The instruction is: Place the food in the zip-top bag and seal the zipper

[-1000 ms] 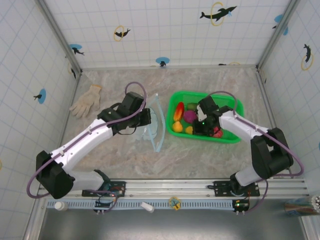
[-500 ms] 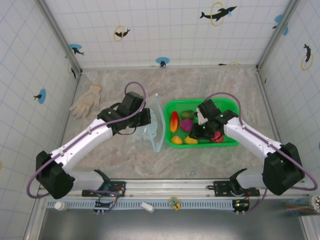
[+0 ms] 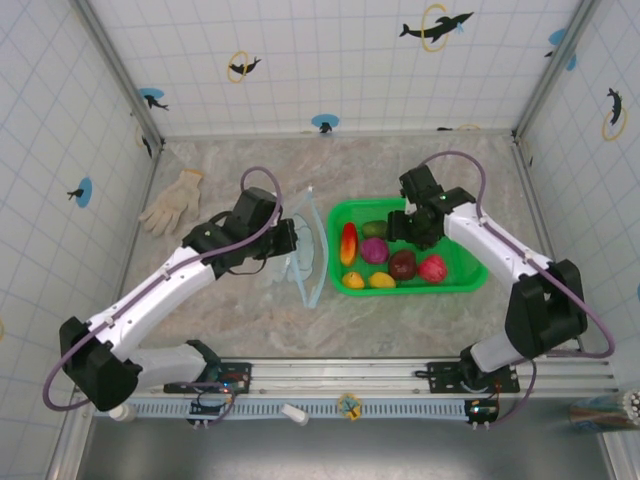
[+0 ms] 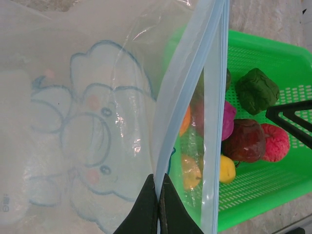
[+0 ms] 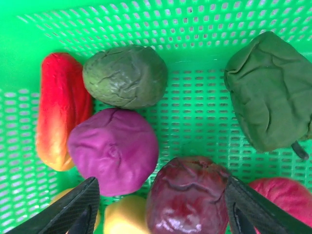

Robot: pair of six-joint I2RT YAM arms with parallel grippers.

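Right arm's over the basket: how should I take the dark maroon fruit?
Grip the dark maroon fruit across its round middle, coming straight down. The right gripper is open and straddles it. The magenta fruit and the red fruit crowd its two sides, so the gaps look tight.

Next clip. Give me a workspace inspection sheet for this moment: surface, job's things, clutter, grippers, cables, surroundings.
Surface: marbled tabletop, no spills seen.
Job's things: food all in the green basket; zip-top bag held upright beside it, no food seen inside; zipper apart.
Clutter: white glove at far left.
Grippers: left gripper shut on the bag's mouth edge; right gripper open above the food.
Cables: purple cables loop over both arms.
Surroundings: tiled walls with dolphin stickers.
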